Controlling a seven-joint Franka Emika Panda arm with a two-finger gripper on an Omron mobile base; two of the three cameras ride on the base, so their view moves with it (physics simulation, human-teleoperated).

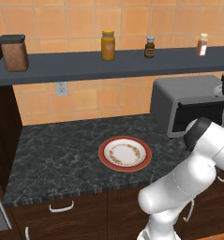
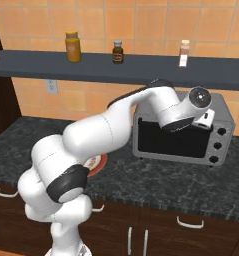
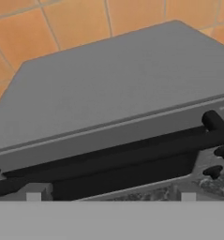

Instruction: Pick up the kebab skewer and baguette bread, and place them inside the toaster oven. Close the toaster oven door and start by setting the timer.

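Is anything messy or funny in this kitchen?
Nothing is spilled or broken. The plate sits empty on the counter, the toaster oven door looks shut, and the jars on the shelf stand upright.

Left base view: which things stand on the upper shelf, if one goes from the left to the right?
Brown canister with dark lid → yellow-orange jar → small dark bottle → pale bottle with reddish contents.
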